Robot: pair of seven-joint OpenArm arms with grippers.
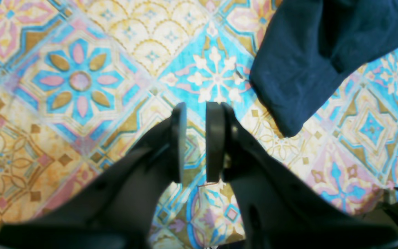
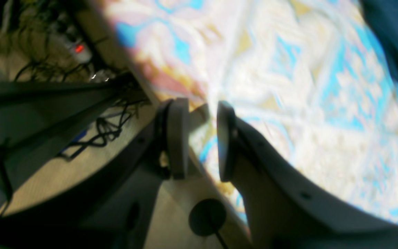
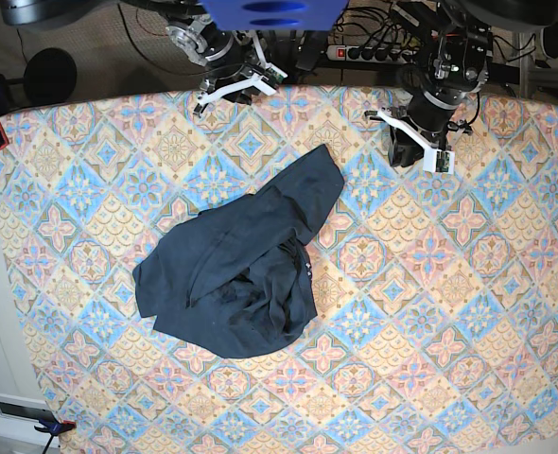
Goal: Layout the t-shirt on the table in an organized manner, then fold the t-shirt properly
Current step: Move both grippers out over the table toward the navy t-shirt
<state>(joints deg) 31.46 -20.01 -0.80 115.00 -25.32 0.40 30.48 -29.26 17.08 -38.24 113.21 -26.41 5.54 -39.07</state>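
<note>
The t-shirt point(image 3: 246, 270) is seen crumpled left of centre on the counter point(image 3: 468, 312), one sleeve reaching toward 1 o'clock. The right tool point(image 2: 202, 138), at 12 o'clock, is held narrowly parted and empty. The left tool point(image 1: 196, 141), at 1 o'clock, is likewise narrowly parted, holding nothing.

right wrist view blurred, t-shirt point(image 1: 309, 58) cut off by frame edge

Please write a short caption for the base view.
Crumpled t-shirt lies on the patterned table; both hands are empty.
</note>
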